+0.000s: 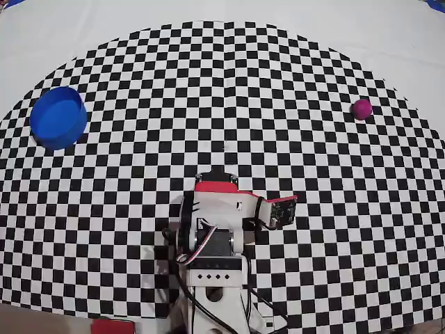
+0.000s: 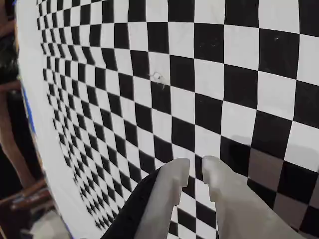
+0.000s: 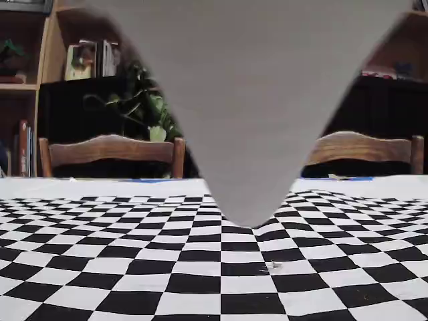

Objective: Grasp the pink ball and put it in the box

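Two targets well apart: pink ball (image 1: 361,108) right edge, box (image 1: 58,117) left.

Worktop (image 1: 389,42) covered in pale cloth, with a black-and-white checkered mat (image 1: 229,90) spread over most of it in a broad rounded shape, curved edge toward the top of the overhead view. On the mat, far left in that view: a round blue box (image 1: 58,117), open side up. Far right, well apart from it and near the mat's edge: a small pink ball (image 1: 361,108). At bottom centre, standing on the mat: the arm's base (image 1: 212,282), cables trailing off beside it. Near the mat's middle, a tiny pale speck (image 2: 157,77), also visible in the fixed view (image 3: 273,265).
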